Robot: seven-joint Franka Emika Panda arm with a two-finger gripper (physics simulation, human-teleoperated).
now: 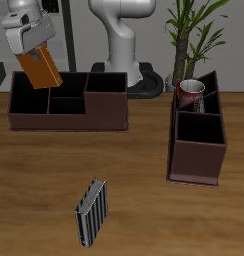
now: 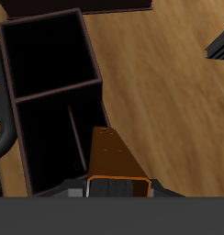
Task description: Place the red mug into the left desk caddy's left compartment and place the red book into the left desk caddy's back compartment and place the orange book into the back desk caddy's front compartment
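Orange book over back caddy
Gripper (image 1: 34, 52) clamps orange book (image 1: 41, 68); lower upright into front compartment (image 1: 66, 104), w/o clipping dividers.

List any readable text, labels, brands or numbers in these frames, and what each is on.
None can be read.
Orange book, held in the gripper: plain cover, no title.
Striped book: stripes only.
Red mug: pale speckles, no lettering.
Back desk caddy and left desk caddy: plain.
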